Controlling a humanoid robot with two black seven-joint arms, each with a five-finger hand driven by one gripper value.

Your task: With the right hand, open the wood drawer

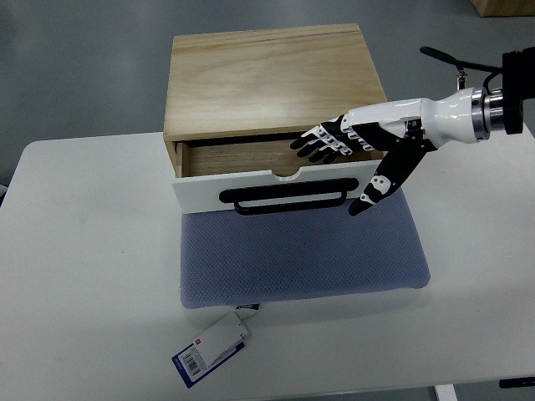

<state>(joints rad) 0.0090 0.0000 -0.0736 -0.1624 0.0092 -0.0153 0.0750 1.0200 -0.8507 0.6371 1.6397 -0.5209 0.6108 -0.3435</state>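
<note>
A light wooden box (267, 79) stands at the back of the white table (84, 276). Its drawer is pulled partly out, showing a white front (201, 194) with a black bar handle (284, 198) and a bare wooden inside (238, 157). My right hand (334, 159) comes in from the right edge and hovers over the drawer's right end. Its fingers (318, 144) are stretched out over the drawer's opening, and the thumb (380, 185) points down past the front's right corner. It holds nothing. The left arm does not show.
A grey-blue padded mat (301, 259) lies under and in front of the box. A tag with a barcode (211, 349) hangs off the mat's front left corner. A black cable (447, 57) loops above my right wrist.
</note>
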